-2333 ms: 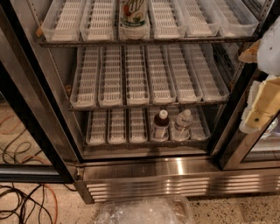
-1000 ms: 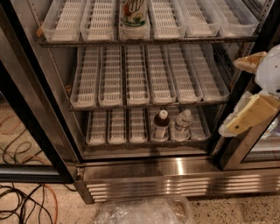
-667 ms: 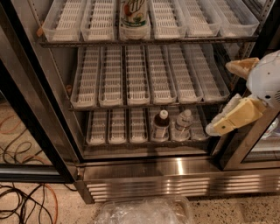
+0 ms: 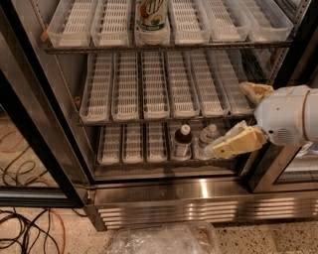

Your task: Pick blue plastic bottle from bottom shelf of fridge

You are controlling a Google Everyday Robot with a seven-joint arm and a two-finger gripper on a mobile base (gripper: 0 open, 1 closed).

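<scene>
The fridge [image 4: 198, 191] stands open with three tray racks. On the bottom shelf [image 4: 131, 145] the blue plastic bottle [image 4: 182, 144] stands upright, dark-bodied with a white cap. A clear bottle [image 4: 207, 136] stands just right of it. My gripper [image 4: 226, 119] comes in from the right at the fridge's right edge. It is open and empty. Its lower finger [image 4: 233, 143] lies in front of the clear bottle's lower part, its tip close to the right of the dark bottle. Its upper finger [image 4: 256, 91] is at the middle rack's height.
A tall printed drink container [image 4: 151, 15] stands on the top rack. The middle rack [image 4: 154, 84] holds only white trays. A black door frame [image 4: 35, 144] runs down the left. Cables [image 4: 25, 228] lie on the floor at left, and a crumpled clear plastic bag [image 4: 164, 240] in front.
My gripper has moved in from the right edge, down and to the left, until its lower finger is in front of the clear bottle. The bottles have not moved.
</scene>
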